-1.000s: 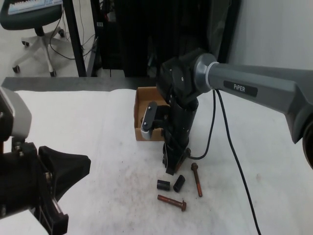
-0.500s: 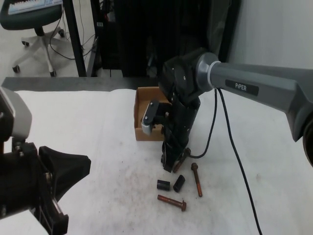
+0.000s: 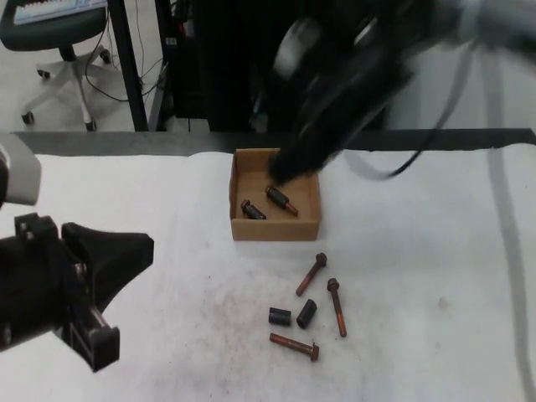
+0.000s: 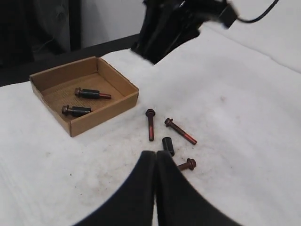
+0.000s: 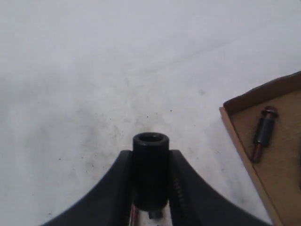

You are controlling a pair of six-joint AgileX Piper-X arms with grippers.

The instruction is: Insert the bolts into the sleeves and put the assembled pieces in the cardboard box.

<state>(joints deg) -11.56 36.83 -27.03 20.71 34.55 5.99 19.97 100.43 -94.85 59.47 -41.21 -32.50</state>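
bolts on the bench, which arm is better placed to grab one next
Left. The left gripper is shut, empty and near the loose bolts; the right gripper holds a sleeve.

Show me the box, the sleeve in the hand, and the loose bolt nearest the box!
box (image 3: 276, 231): high view, front wall
sleeve (image 5: 150, 174): right wrist view, its side
bolt (image 3: 310, 275): high view, middle of shank

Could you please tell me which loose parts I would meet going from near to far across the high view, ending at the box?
The crosswise bolt → sleeves, side by side → near-upright bolt → slanted bolt → box.
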